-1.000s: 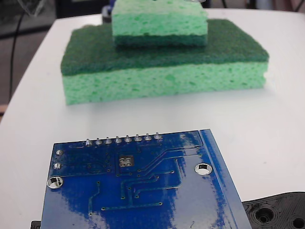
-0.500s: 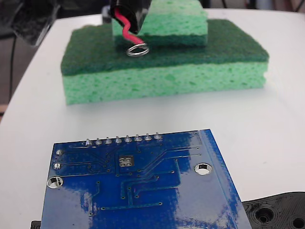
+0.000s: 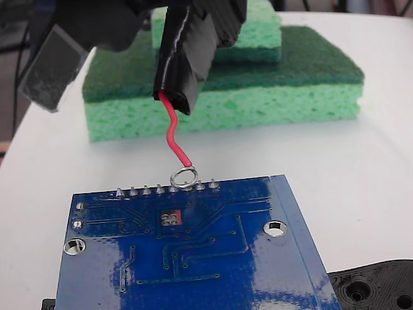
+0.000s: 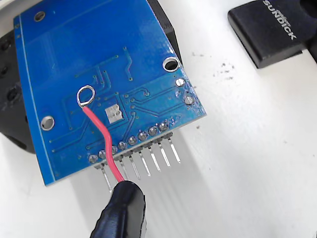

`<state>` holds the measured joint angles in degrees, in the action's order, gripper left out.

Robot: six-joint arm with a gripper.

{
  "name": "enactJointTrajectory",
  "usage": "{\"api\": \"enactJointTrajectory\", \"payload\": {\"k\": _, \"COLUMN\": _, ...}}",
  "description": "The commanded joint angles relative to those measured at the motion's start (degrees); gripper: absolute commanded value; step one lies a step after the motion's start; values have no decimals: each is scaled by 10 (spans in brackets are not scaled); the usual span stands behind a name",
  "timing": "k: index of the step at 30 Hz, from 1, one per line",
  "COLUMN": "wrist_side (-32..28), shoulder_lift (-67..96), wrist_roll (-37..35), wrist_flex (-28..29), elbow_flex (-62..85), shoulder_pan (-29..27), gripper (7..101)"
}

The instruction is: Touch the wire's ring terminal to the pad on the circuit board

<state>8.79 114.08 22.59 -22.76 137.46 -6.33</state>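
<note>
The glossy blue circuit board point(image 3: 213, 258) lies at the front of the white table, its row of grey solder bumps on the far edge. Its small silver pad point(image 3: 170, 218) sits just below that row. My gripper point(image 3: 175, 97), wrapped in black tape, hangs above the board's far edge and is open, with the red wire point(image 3: 173, 129) taped to one finger. The ring terminal point(image 3: 183, 177) hovers by the bump row, a little up and right of the pad. In the wrist view the ring terminal point(image 4: 85, 95) is over the board point(image 4: 99, 49), apart from the pad point(image 4: 114, 113), with the gripper point(image 4: 121, 210) at the bottom.
Two stacked green sponges point(image 3: 226, 103) stand behind the board. A black plastic plate with holes point(image 3: 374, 284) pokes out at the front right, and the same plate point(image 4: 10, 94) shows under the board in the wrist view. A black lettered block point(image 4: 272, 29) lies near the board.
The gripper has come down and toward the board. The ring moved from in front of the sponges to the board's far edge, near the pad.
</note>
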Motion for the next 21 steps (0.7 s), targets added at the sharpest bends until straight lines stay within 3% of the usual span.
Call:
{"api": "enactJointTrajectory", "payload": {"k": 1, "wrist_side": 4, "shoulder_lift": 4, "wrist_roll": 0, "wrist_flex": -4, "elbow_flex": -5, "shoulder_pan": -2, "gripper": 1003}}
{"api": "enactJointTrajectory", "payload": {"k": 21, "wrist_side": -4, "shoulder_lift": -12, "wrist_roll": 0, "wrist_flex": -5, "elbow_flex": -8, "shoulder_pan": -8, "gripper": 1003}}
